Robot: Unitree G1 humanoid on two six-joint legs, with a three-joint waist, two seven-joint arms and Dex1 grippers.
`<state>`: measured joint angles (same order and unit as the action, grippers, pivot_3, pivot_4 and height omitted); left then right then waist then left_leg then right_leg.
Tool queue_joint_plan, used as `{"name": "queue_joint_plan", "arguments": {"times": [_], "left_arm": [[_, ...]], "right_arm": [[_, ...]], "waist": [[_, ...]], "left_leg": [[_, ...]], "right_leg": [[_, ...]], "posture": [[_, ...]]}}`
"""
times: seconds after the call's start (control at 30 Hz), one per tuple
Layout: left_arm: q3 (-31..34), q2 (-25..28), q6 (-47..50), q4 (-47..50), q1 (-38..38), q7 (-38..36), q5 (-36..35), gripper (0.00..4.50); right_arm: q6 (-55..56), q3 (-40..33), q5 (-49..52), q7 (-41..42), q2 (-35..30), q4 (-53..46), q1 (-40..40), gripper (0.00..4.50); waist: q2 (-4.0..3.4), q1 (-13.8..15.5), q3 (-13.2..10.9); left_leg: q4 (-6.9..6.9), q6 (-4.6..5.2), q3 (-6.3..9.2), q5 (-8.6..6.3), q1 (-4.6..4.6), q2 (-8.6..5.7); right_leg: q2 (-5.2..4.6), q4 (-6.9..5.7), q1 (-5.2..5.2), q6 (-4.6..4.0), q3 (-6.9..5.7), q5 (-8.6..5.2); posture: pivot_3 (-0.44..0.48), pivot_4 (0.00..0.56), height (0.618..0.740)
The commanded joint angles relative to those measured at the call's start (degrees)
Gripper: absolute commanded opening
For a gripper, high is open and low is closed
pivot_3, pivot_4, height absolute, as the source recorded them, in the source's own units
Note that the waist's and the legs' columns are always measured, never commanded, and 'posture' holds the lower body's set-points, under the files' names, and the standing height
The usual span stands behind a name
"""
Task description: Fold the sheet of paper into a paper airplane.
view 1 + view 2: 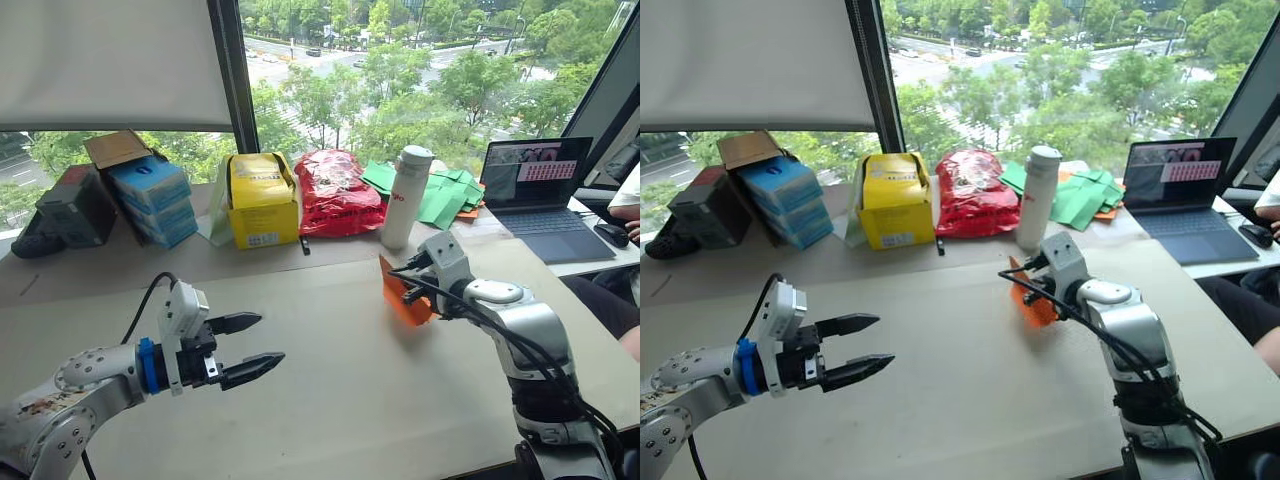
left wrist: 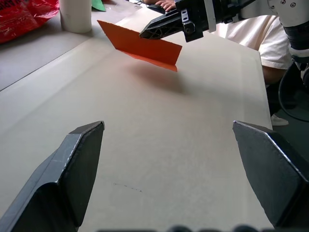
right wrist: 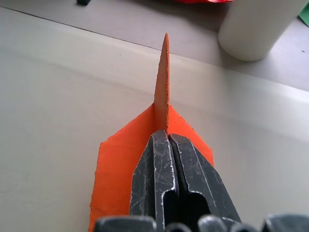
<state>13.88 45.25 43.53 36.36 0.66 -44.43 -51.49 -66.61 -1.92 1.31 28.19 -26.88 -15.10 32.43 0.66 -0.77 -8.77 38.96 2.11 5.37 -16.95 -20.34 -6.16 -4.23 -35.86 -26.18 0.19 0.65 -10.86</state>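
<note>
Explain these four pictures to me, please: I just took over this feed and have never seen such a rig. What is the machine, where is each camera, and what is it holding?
It is a humanoid robot with two arms, each ending in a two-fingered black pincer. The two wide pictures come from cameras on its head, looking down over a beige table. The other two come from cameras on each wrist, looking along that arm's fingers.

The right pincer is shut on the folded bright orange paper airplane, holding it above the table; the right wrist view shows the fingers pressed together on its fold. The left pincer is open and holds nothing.

Along the window side stand a yellow box, a crinkled red plastic bag, a white cylindrical bottle, green paper sheets and an open laptop.
</note>
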Motion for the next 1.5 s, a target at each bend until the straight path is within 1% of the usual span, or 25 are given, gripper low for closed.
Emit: {"name": "queue_joint_plan", "arguments": {"times": [0.03,0.2,0.43,0.53,0.7,0.8,0.87,0.9,0.93,1.0,1.07,1.13,1.23,1.33,1.4,1.5], "left_arm": [[-2.7,0.9,-1.7,2.8,1.9,-0.6,2.1,4.5],[-3.5,0.7,-1.0,3.8,3.6,0.3,1.2,4.5],[-3.8,0.9,-1.5,3.9,2.0,-1.1,1.6,4.5],[-4.5,0.7,-2.7,2.4,1.7,-2.3,3.0,4.5],[-5.0,0.2,-4.3,0.9,1.1,-3.6,4.5,4.5],[-4.7,-0.1,-6.2,-0.6,-0.3,-5.0,5.9,4.5],[-4.0,-0.5,-7.5,-1.9,-1.4,-5.2,6.8,4.5],[-3.5,-0.9,-8.2,-2.6,-1.8,-5.1,7.3,4.5],[-3.1,-1.2,-8.8,-3.3,-2.1,-4.8,7.7,4.5],[-0.9,-4.0,-11.3,-7.0,-2.6,-1.8,9.5,4.5],[0.8,-6.4,-13.5,-9.7,-2.9,0.7,11.2,4.5],[3.0,-10.6,-18.5,-13.4,-3.7,5.4,15.4,4.5],[5.6,-15.4,-24.9,-16.9,-4.7,9.5,19.5,4.5],[5.7,-17.8,-28.8,-19.2,-5.2,12.3,23.4,4.5],[5.2,-19.2,-30.5,-20.1,-5.9,12.9,24.6,4.5],[4.5,-20.2,-32.0,-20.8,-6.5,12.7,25.6,4.5]], "right_arm": [[-1.1,-3.6,-2.6,-6.8,-0.3,0.1,-0.3,0.02],[-0.6,-4.5,-3.1,-11.1,0.6,0.8,-0.9,0.02],[-0.4,-4.3,-1.9,-12.6,0.6,1.2,-1.7,0.02],[-0.1,-4.8,-1.5,-12.7,0.5,1.0,-1.3,0.86],[0.7,-6.5,-0.6,-12.8,0.5,0.1,-0.7,2.6],[3.5,-9.2,2.5,-11.9,1.9,-1.7,1.8,3.71],[7.5,-9.4,5.2,-9.5,2.6,-3.2,2.8,4.34],[9.6,-9.0,6.6,-7.8,2.8,-4.1,2.7,4.48],[11.2,-8.4,8.1,-5.9,2.9,-5.2,2.2,4.48],[16.6,-5.9,14.7,2.1,4.3,-10.3,-1.6,4.48],[19.3,-5.1,19.5,6.6,5.8,-13.3,-4.8,4.48],[22.8,-1.6,22.2,11.5,6.2,-14.9,-10.0,4.48],[31.1,4.1,19.0,15.0,4.3,-12.6,-16.3,4.48],[37.5,6.1,17.0,15.6,3.8,-7.6,-19.7,4.48],[42.5,7.6,14.3,15.7,3.2,-3.6,-21.2,4.48],[46.9,7.9,13.0,14.9,3.9,-0.5,-21.4,4.48]], "waist": [[0.0,0.0,0.0],[0.0,0.0,0.0],[0.0,0.0,0.0],[0.0,0.1,0.0],[0.0,0.1,0.0],[0.0,0.0,0.0],[-0.01,-0.1,0.0],[-0.01,-0.1,0.0],[-0.01,-0.1,0.0],[0.0,-0.1,0.0],[0.0,0.0,0.0],[-0.01,0.0,0.0],[0.06,0.3,0.0],[0.08,0.5,0.0],[0.12,0.6,0.0],[0.12,0.6,0.0]], "left_leg": [[0.0,0.0,-0.06,0.0,0.01,0.02],[0.01,0.01,-0.1,0.0,0.01,0.01],[0.01,0.02,-0.16,0.0,0.01,0.01],[0.01,0.03,-0.16,0.01,0.01,0.01],[0.01,0.04,-0.18,0.01,0.02,0.01],[0.0,0.04,-0.18,0.01,0.02,0.01],[0.0,0.05,-0.25,0.0,0.03,0.03],[0.0,0.05,-0.26,0.0,0.04,0.05],[-0.01,0.05,-0.27,0.0,0.04,0.07],[-0.02,0.07,-0.27,-0.01,0.05,0.11],[-0.03,0.08,-0.27,-0.02,0.06,0.14],[0.01,0.12,-0.26,-0.04,0.06,0.14],[0.06,0.22,-0.27,-0.1,0.08,0.09],[0.19,0.25,-0.42,-0.12,0.07,-0.01],[0.2,0.26,-0.5,-0.12,0.14,0.0],[0.19,0.26,-0.55,-0.13,0.17,0.03]], "right_leg": [[0.0,-0.01,0.0,0.0,0.01,0.0],[0.0,-0.01,0.01,0.0,0.05,0.0],[0.01,0.0,0.01,0.0,0.07,0.0],[0.01,0.0,0.01,0.0,0.08,0.0],[0.01,0.0,0.02,0.0,0.08,0.0],[0.01,0.0,0.01,0.0,0.09,0.0],[0.04,0.0,0.0,0.0,0.12,0.0],[0.05,0.0,0.0,0.0,0.12,0.0],[0.06,0.0,0.0,0.0,0.11,0.0],[0.1,0.02,0.01,0.0,0.1,0.0],[0.11,0.05,0.03,0.01,0.09,0.0],[0.11,0.04,0.04,0.01,0.09,0.0],[0.04,0.11,0.1,0.02,0.08,0.01],[-0.02,0.08,0.08,0.1,0.09,0.05],[-0.02,0.07,0.14,0.13,0.1,0.07],[0.01,0.02,0.11,0.13,0.1,0.07]], "posture": [[0.0,0.15,0.738],[0.0,0.15,0.738],[0.0,0.15,0.738],[0.0,0.15,0.738],[0.0,0.15,0.738],[0.0,0.15,0.738],[0.0,0.15,0.738],[0.0,0.15,0.738],[0.0,0.15,0.738],[0.0,0.15,0.738],[0.0,0.15,0.738],[0.0,0.15,0.738],[0.0,0.15,0.738],[0.0,0.15,0.738],[0.0,0.15,0.738],[0.0,0.15,0.738]]}}
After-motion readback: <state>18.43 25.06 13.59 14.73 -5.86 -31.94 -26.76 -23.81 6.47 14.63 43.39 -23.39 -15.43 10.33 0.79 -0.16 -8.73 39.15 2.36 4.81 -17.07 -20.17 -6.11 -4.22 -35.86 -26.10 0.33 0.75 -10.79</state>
